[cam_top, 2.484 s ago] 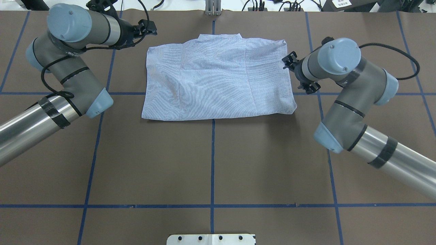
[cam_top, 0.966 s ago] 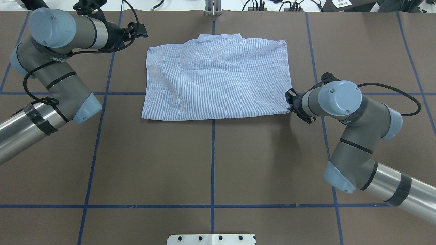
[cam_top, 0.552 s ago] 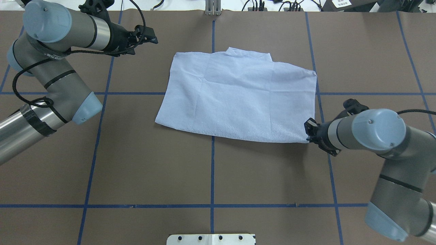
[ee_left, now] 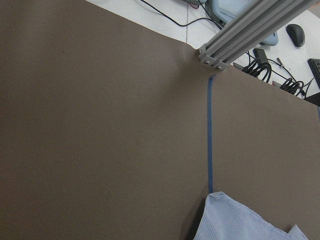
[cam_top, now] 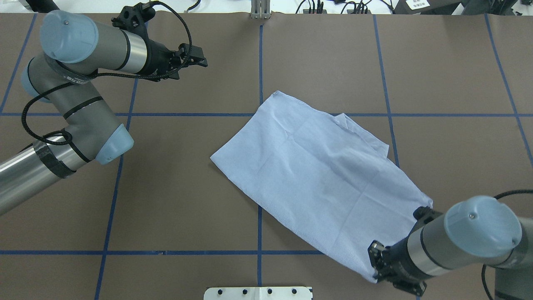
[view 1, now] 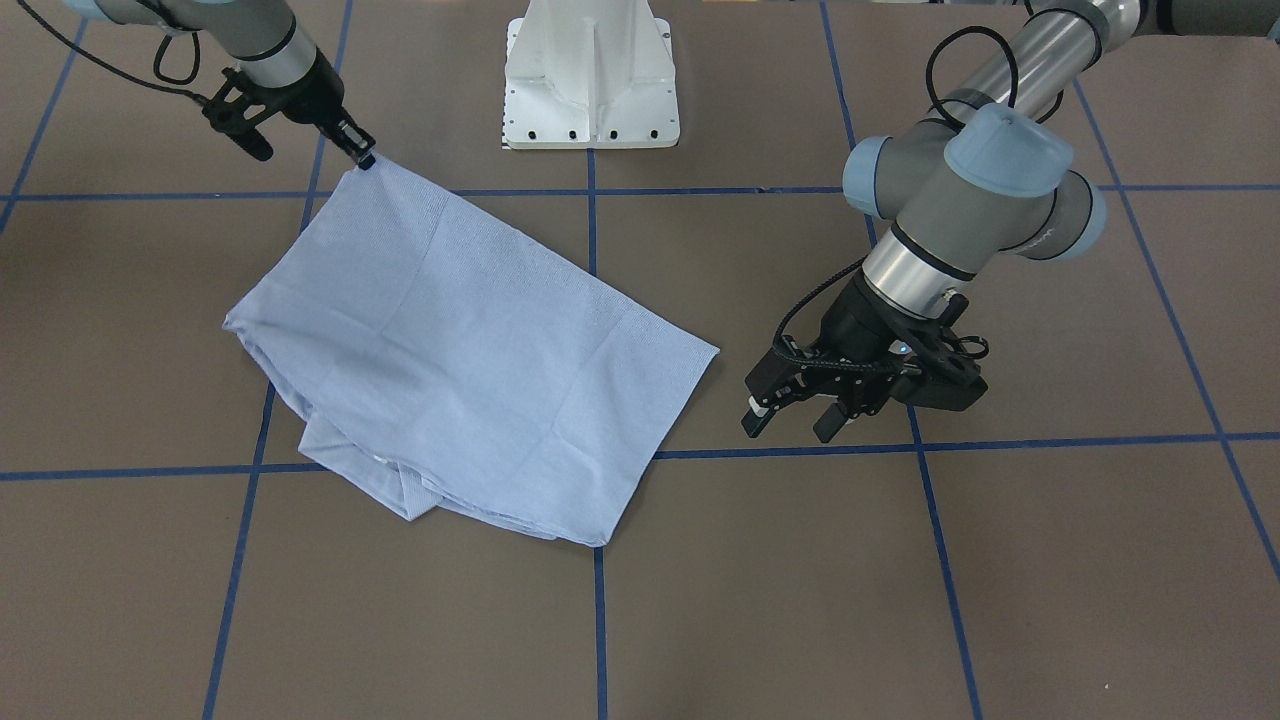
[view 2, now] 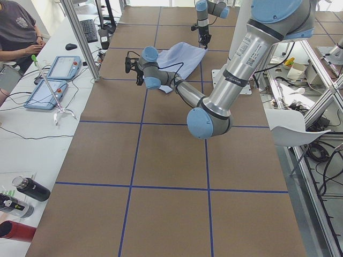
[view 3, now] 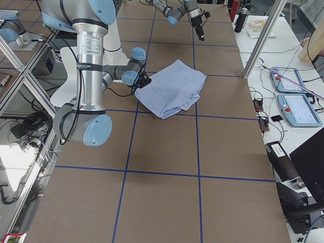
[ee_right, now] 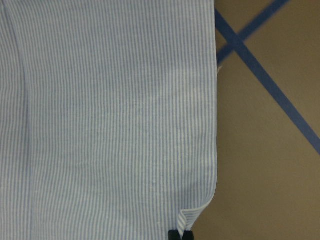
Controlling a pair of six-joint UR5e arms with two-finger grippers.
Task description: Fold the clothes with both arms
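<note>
From overhead, the shirt (cam_top: 320, 179) lies half folded and slantwise on the table (cam_top: 166, 200), running from 11 o'clock to 5 o'clock. The right gripper (view 1: 362, 157) is clamped on its 5 o'clock corner. The left gripper (view 1: 790, 428) hangs empty with its fingers spread wide, well apart at the shirt's 10 o'clock. The step looks like towing the shirt by one corner. This is best done low and steady so the layers do not slip, as the collar pokes out at 1 o'clock. The left gripper could take the 11 o'clock corner.
</note>
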